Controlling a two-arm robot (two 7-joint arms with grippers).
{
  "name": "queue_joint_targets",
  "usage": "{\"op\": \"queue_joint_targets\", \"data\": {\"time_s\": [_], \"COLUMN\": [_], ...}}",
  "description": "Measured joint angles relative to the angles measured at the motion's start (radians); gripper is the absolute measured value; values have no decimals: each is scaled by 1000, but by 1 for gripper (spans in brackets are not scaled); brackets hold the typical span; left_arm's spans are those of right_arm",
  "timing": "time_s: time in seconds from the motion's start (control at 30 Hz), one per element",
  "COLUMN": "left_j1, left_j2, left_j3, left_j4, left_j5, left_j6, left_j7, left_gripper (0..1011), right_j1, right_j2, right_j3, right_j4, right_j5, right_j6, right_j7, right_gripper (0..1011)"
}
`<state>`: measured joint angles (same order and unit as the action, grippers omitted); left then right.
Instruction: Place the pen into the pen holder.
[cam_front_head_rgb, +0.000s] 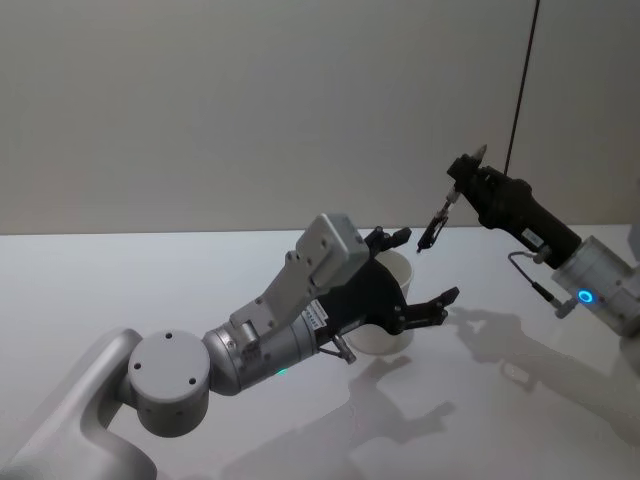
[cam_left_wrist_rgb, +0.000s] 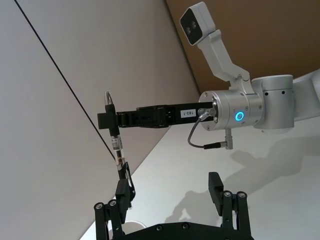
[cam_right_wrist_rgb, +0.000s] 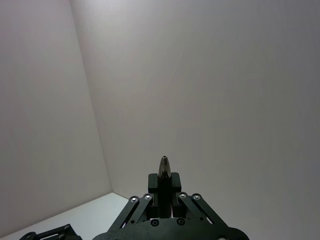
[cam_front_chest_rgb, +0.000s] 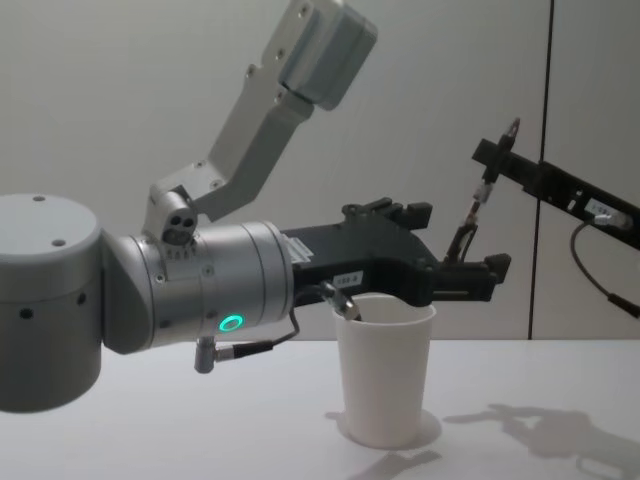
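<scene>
The right tool (cam_front_head_rgb: 462, 176) pinches the pen (cam_front_head_rgb: 440, 217) above the cup (cam_front_chest_rgb: 385, 370) on the surface (cam_front_chest_rgb: 200, 430); the left tool (cam_front_head_rgb: 425, 270), spread, flanks it. Best lowered vertically, centred over the rim.

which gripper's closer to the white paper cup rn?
Left. The left gripper hangs open just above the rim of the white paper cup; the right gripper, shut on the pen, is higher and off to the cup's right.

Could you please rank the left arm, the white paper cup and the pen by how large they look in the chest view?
1. The silver left arm, enlarged by its nearness to the camera.
2. The plain white paper cup.
3. The thin dark pen, held farther back by the right gripper.
</scene>
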<state>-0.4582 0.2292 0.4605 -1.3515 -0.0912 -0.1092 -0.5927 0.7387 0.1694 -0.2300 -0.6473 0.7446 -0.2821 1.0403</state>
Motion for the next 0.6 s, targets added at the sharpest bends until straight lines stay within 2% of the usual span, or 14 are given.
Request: {"op": "queue_joint_targets", "data": {"time_s": [0.6], "left_j1": [0], "left_j2": [0], "left_j3": [0], "left_j4": [0], "left_j5": [0], "left_j6": [0], "left_j7": [0], "left_gripper": [1003], "right_j1": [146], "right_j2": [-46], "right_j3": [-24], "right_j4": [257], "right_j5": [-33], "right_j6": [-54], "right_j7": [75], "right_gripper": [123]}}
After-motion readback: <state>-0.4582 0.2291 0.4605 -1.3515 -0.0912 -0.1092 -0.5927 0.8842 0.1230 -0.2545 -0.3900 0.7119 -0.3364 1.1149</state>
